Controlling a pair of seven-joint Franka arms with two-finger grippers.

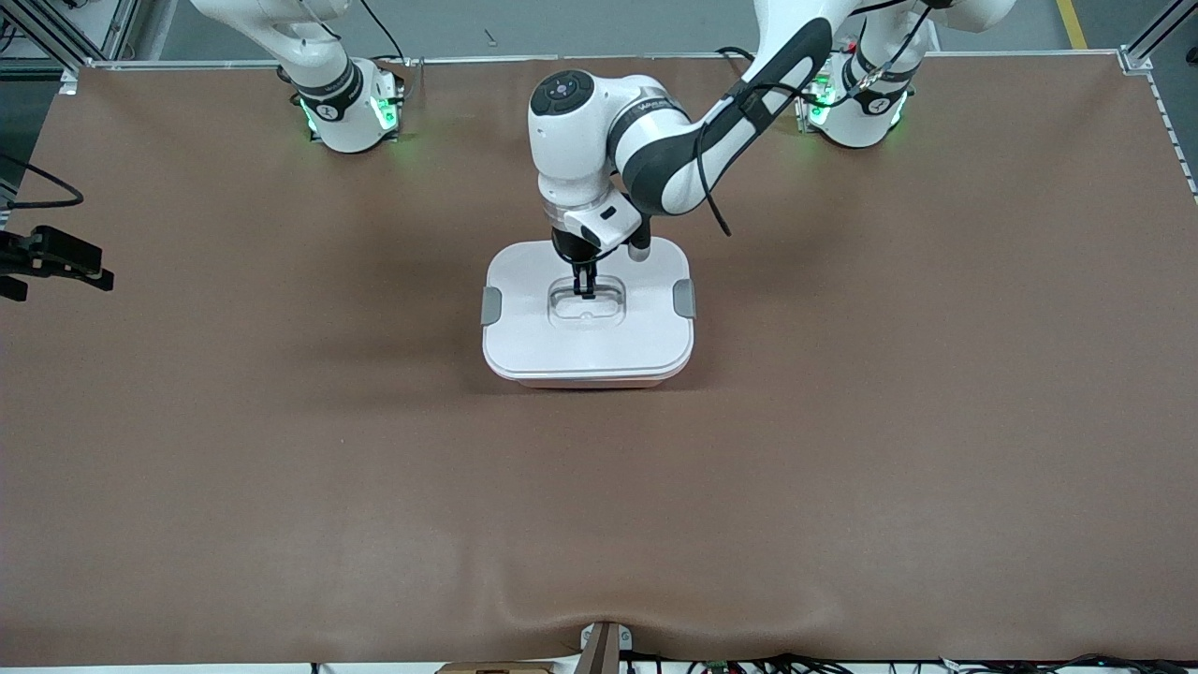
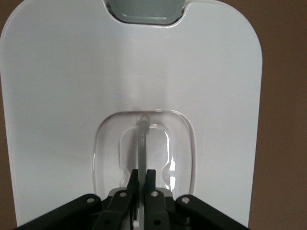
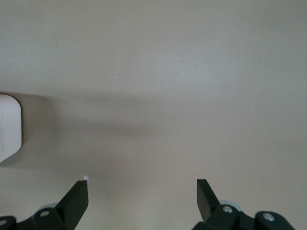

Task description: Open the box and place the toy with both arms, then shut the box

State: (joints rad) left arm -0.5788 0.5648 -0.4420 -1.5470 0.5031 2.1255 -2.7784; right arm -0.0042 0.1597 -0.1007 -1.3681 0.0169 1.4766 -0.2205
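Note:
The box stands in the middle of the table with its white lid on and a grey clip at each end. My left gripper reaches down onto the lid's middle. In the left wrist view my left gripper is shut on the thin clear handle, which stands up in its recess. My right gripper is open and empty over bare table, with a white corner of the box at that view's edge. It is at the left edge of the front view. The toy is not in view.
My right gripper juts in at the table's edge at the right arm's end. A small bracket sits at the table edge nearest the front camera. The brown mat lies bare around the box.

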